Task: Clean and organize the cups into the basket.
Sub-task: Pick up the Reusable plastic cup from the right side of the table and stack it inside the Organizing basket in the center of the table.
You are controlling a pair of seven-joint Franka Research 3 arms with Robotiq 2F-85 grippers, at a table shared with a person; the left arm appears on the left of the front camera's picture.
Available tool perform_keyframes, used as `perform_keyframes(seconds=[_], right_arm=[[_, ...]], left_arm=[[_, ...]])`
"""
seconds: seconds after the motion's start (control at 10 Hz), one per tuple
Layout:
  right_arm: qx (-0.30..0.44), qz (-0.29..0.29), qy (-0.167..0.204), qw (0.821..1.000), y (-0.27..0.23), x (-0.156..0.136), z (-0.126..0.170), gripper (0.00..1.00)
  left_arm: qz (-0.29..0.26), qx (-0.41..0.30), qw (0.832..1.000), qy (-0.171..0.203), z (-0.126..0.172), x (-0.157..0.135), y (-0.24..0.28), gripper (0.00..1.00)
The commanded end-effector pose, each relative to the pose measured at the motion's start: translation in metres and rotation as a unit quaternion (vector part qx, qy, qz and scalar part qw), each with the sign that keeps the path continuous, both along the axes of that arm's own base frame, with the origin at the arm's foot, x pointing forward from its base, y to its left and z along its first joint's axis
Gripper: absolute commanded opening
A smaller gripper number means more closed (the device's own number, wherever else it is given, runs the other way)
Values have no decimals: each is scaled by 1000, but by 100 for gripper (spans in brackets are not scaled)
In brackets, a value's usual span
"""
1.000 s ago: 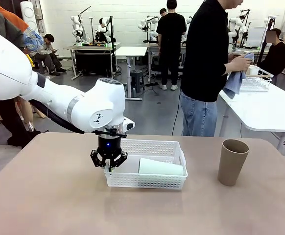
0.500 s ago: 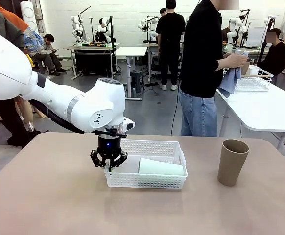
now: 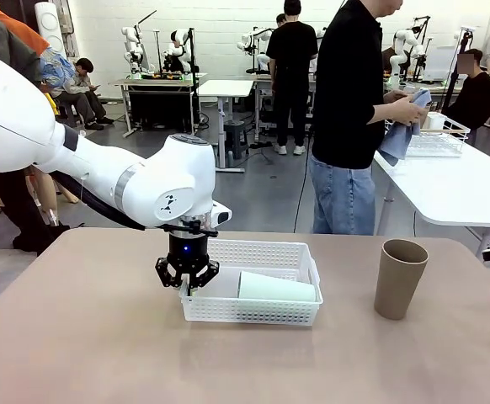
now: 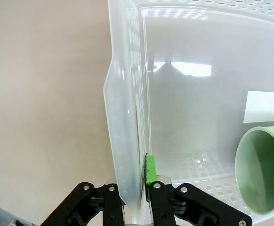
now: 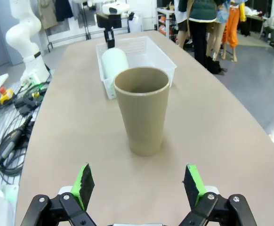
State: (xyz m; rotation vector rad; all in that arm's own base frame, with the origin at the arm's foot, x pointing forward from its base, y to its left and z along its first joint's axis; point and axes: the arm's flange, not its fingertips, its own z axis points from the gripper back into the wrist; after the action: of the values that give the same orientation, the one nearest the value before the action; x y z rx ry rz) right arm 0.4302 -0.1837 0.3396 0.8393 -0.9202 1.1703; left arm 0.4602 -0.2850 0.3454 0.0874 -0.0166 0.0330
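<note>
Left gripper (image 4: pixel 136 188) clamps the basket (image 3: pixel 253 318) wall — mint cup (image 3: pixel 276 288) lying inside. Right gripper (image 5: pixel 139 181) spread wide, seemingly short of tan cup (image 5: pixel 142 110).

We see the basket (image 4: pixel 127 117) as glossy, translucent white plastic, its smooth floor catching reflections; the mint cup (image 4: pixel 264 169) looks like smooth, matt plastic; the tan cup (image 5: pixel 142 117) looks matt too; the table (image 3: pixel 85 337) reads smooth and matt; the left arm (image 3: pixel 169 181) wears a glossy white shell.
</note>
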Motion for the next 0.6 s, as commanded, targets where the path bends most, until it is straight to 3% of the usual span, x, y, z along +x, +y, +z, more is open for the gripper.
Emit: perform_keyframes(seconds=[0.0, 0.5], right_arm=[[-27, 26, -18, 999, 0, 8, -21, 100], [-28, 27, -1, 999, 10, 32, -62, 100]], left_arm=[[-1, 1, 1000, 2, 0, -1, 0, 0], [-1, 1, 1000, 2, 0, -1, 0, 0]])
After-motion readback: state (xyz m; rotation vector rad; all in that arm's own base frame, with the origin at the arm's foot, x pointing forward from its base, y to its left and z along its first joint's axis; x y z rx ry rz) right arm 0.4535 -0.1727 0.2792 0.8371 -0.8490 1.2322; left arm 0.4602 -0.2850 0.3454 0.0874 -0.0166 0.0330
